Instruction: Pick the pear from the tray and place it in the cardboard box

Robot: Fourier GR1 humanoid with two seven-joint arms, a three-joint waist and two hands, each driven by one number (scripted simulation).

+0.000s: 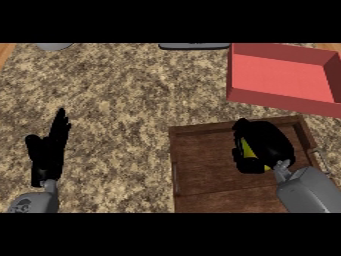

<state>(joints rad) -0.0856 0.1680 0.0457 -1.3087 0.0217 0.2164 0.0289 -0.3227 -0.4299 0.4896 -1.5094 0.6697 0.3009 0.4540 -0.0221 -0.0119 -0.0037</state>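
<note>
Yellow pear [247,148] wrapped by curled right hand [267,142] over tray [202,167]; grasp step appears made, next needs a lift and carry to red box [284,101], clearing its wall.

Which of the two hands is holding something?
The right hand, curled round the yellow pear over the wooden tray; the left hand is open and empty.

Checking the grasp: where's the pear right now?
Head view, right side: only a yellow sliver of the pear shows inside the curled right hand, over the wooden tray, short of the red box beyond it.
</note>
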